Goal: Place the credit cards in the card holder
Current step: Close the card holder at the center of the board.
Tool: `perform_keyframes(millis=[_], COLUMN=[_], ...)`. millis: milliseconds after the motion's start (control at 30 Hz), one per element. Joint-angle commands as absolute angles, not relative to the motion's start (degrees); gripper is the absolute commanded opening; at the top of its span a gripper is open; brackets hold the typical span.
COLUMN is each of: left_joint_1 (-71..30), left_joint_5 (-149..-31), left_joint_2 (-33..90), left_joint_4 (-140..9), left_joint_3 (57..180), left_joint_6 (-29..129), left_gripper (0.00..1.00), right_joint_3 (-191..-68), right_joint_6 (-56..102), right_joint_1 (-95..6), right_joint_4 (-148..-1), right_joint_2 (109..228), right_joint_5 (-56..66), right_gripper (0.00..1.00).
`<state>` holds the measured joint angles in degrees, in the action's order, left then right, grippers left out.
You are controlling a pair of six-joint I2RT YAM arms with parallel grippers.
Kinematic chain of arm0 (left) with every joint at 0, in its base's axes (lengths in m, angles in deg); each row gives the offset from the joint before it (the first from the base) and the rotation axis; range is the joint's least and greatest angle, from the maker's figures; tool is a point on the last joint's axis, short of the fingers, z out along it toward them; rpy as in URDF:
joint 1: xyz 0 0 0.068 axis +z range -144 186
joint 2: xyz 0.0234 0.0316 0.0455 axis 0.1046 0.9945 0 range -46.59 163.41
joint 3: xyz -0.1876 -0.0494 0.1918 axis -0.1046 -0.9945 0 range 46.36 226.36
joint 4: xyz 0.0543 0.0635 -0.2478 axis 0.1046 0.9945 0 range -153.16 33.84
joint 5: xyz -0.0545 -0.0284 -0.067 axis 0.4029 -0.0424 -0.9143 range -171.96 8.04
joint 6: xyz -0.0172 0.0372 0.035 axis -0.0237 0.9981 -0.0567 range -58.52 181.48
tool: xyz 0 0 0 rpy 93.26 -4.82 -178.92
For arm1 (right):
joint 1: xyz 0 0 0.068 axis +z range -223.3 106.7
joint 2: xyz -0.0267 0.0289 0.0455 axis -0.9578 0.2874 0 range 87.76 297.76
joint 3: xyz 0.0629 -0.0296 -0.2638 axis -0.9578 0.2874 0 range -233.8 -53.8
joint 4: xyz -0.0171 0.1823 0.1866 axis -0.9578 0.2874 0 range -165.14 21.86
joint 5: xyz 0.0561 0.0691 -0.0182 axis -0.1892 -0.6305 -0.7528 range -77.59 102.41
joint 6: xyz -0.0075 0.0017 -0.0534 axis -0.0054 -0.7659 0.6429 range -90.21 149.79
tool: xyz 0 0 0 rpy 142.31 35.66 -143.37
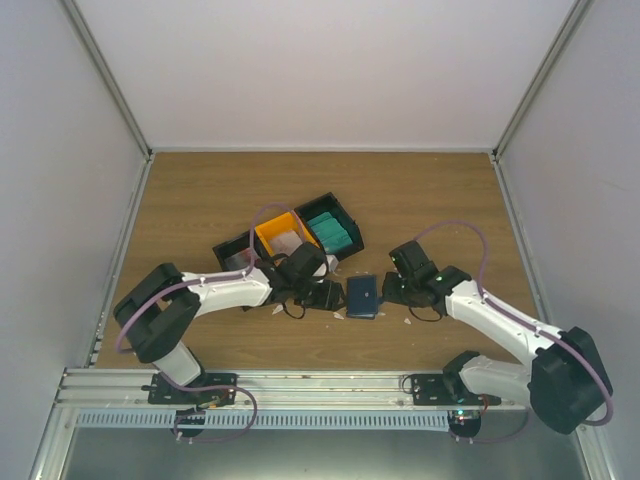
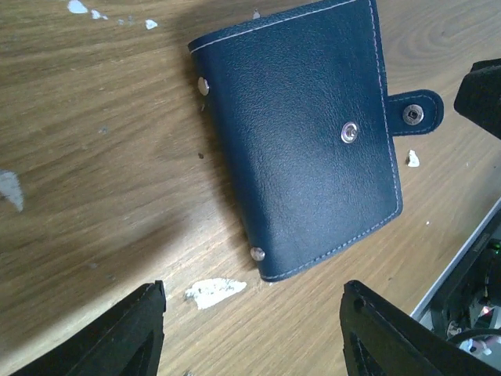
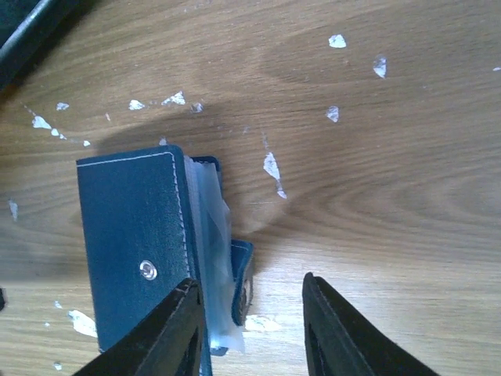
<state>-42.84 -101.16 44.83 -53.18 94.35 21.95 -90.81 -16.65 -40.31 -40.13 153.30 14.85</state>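
The left gripper [image 2: 254, 301] is seen open just left of the card holder [image 2: 301, 141], which lies folded and unsnapped on the worktop [image 1: 200, 200], its long axis running away from the bases. The right gripper [image 3: 250, 283], judged nearer, is spread open astride its tab edge.

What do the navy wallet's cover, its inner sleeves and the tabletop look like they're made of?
Navy-blue folding card holder: leather or leatherette, going by its fine matte grain and pale edge stitching; round snap stud looks shiny metal. Inner sleeves: clear, thin, glossy plastic. Table: wood-grain surface, possibly laminate.
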Motion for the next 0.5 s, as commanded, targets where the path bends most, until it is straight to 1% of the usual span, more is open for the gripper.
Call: perform_keyframes(millis=[0,133,200,300,400,467], left_joint_1=[-44.18,-44.91,-45.33,-45.97,-46.20,-46.29], left_joint_5=[-99.95,-98.83,-97.97,-96.32,-95.26,-94.93], left_joint_2=[47.58,49.80,50.68,51.63,52.53,52.94], left_joint_4=[-56.96,-56.43,-55.65,-54.46,-53.55,-53.49], left_joint_3=[97.40,98.53,99.22,100.15,100.59,100.59], left_joint_6=[21.93,21.89,21.94,22.21,22.38,22.43], left_gripper=[0.61,0.53,0.51,0.50,0.50,0.50], right_joint_3=[-90.04,-89.27,-89.22,-89.00,-88.80,-88.58], right_joint_6=[-14.70,-14.24,-14.09,-14.03,-13.93,-13.89], right_joint_1=[-41.45,-41.55,-41.62,-41.62,-41.59,-41.64], right_joint_4=[-43.63,-44.75,-44.94,-44.90,-45.07,-45.14], right_joint_2=[154.21,155.18,155.83,156.59,156.76,156.76], right_joint_5=[12.60,11.99,11.28,11.36,11.28,11.20], right_gripper=[0.33,0.26,0.25,0.25,0.18,0.17])
